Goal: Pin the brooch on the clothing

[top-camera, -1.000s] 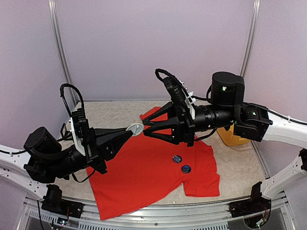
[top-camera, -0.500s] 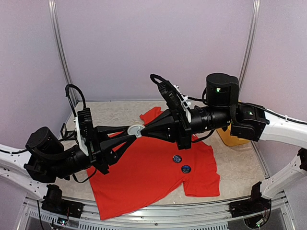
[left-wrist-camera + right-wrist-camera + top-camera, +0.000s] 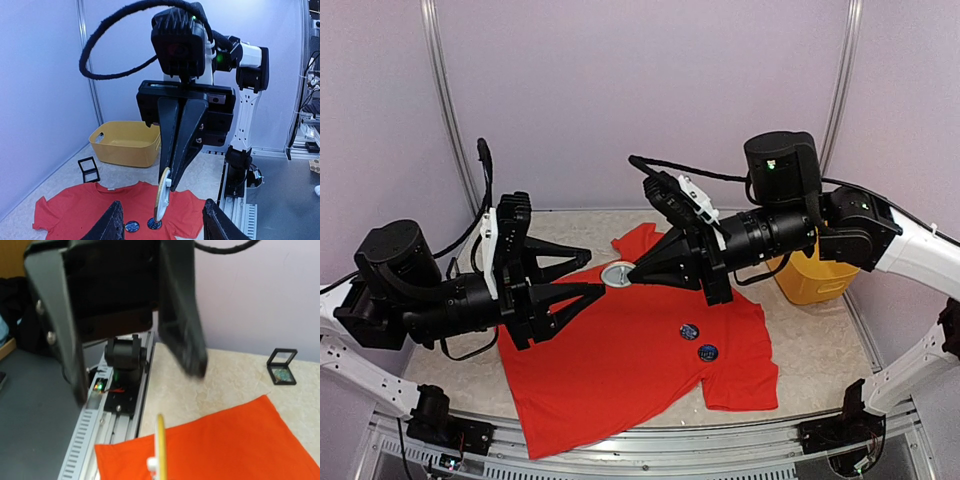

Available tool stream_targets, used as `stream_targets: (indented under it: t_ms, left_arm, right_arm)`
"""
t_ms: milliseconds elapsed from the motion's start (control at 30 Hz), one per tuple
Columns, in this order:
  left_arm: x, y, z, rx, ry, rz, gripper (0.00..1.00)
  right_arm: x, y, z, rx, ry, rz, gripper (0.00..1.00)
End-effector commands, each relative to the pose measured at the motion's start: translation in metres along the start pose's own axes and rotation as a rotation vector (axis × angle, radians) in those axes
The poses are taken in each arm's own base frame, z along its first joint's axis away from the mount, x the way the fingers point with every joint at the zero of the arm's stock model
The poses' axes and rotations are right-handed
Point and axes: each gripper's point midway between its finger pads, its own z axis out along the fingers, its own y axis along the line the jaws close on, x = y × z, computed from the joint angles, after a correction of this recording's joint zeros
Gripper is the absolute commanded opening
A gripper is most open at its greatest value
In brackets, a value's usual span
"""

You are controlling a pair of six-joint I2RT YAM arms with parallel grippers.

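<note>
I pinch the round pale brooch (image 3: 616,272) in my right gripper (image 3: 629,275) over the red-orange fabric T-shirt (image 3: 620,370), left gripper (image 3: 595,272) spread wide, pinning not yet done.

Red-orange T-shirt (image 3: 620,370): one
Dark round badges on the T-shirt: two, upper badge (image 3: 689,331) and lower badge (image 3: 708,352)
Pale round brooch (image 3: 616,272) off the T-shirt: one
Round pins in all: three
Yellow basket (image 3: 810,285): one
Small black box (image 3: 282,367): one
Robot arms: two, left arm (image 3: 430,300) and right arm (image 3: 790,235)
Two-finger grippers: two, left gripper (image 3: 597,272) and right gripper (image 3: 630,274)
</note>
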Motion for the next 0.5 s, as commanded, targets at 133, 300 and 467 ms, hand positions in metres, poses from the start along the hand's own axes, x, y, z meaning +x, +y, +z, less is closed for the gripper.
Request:
stream_targets:
  t_ms: [133,300,467]
  left_arm:
    - [0.027,0.005,0.011,0.01,0.12,0.003,0.35]
    - [0.027,0.01,0.014,0.013,0.11,-0.013,0.13]
    - [0.027,0.007,0.015,0.046,0.102,-0.012,0.0]
  right_arm:
    - [0.001,0.006,0.006,-0.048,0.02,-0.014,0.0]
    - [-0.002,0.008,0.005,-0.06,0.013,-0.017,0.0]
    - [0.0,0.008,0.007,-0.059,0.018,-0.016,0.0]
